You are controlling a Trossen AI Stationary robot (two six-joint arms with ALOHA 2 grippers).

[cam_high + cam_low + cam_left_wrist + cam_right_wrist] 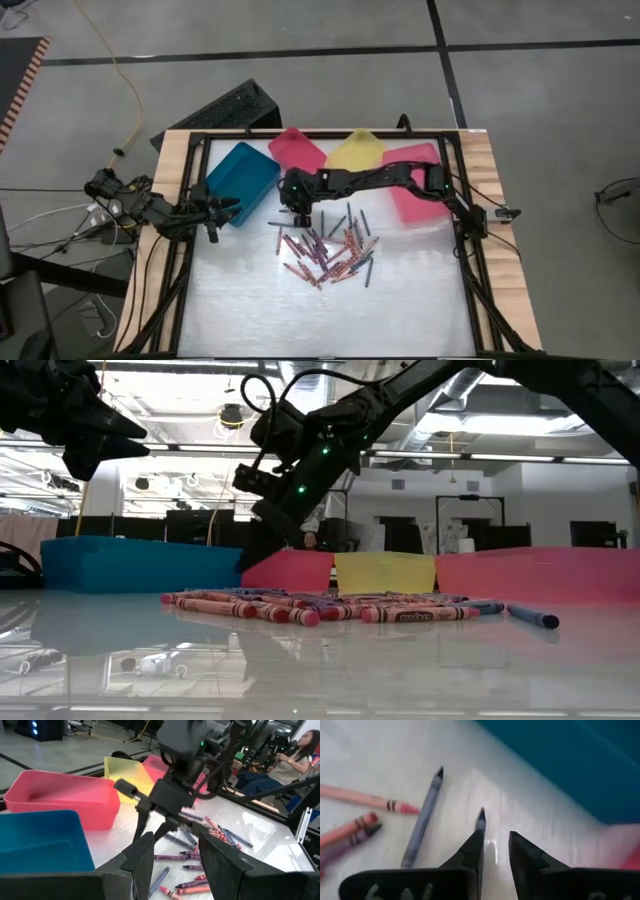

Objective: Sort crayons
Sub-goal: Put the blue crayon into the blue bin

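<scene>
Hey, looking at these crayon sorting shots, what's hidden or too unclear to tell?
- Whether the right gripper holds a crayon: in the right wrist view only a tip shows past one finger, the rest is hidden.
- Inside the teal bin: the low view shows just its wall; in the high view it looks empty.
- The crayons in the pile: in the high view they overlap too much to count.
- Left gripper: open, waiting beside the teal bin.

you have a glossy white table top (400,320) that mirrors the bins, edged in pale bare wood (505,290); smooth plastic bins in teal (240,175), pink (295,148) and yellow (357,152); paper-wrapped crayons (300,610); matt black gripper fingers (470,852).
</scene>
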